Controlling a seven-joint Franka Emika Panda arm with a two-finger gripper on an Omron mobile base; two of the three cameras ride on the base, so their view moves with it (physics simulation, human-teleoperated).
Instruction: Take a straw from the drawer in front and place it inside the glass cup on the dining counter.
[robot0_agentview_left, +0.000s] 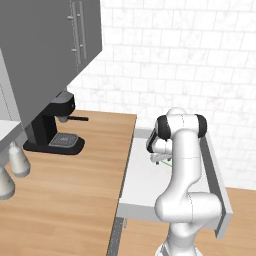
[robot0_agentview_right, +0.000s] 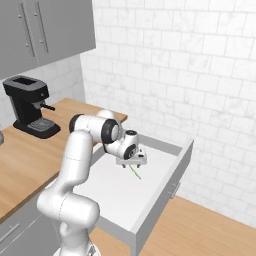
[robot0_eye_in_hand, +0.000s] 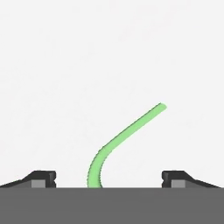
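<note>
Gripper (robot0_agentview_right: 132, 163): lowered into the open drawer, jaws spread wide with nothing clamped between them.
Fingertips (robot0_eye_in_hand: 43, 178): in the hand view, one at 8 o'clock and one at 4 o'clock, the straw between them, clear of both.
Straw (robot0_eye_in_hand: 124, 136): bright green, lying on the drawer floor, running toward 1 o'clock in the hand view.
Drawer (robot0_agentview_right: 165, 185): pulled out, pale grey-white.
Espresso machine (robot0_agentview_left: 52, 127): black, on the wood counter (robot0_agentview_left: 65, 190), at 9 o'clock from the drawer in the left base view.

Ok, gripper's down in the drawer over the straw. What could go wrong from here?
The straw lies flat on the drawer floor and looks thin, so the open gripper may close above it or flick it aside. It also sits nearer one fingertip, so closing could push it sideways. The hand is low, but clear of the drawer walls.
</note>
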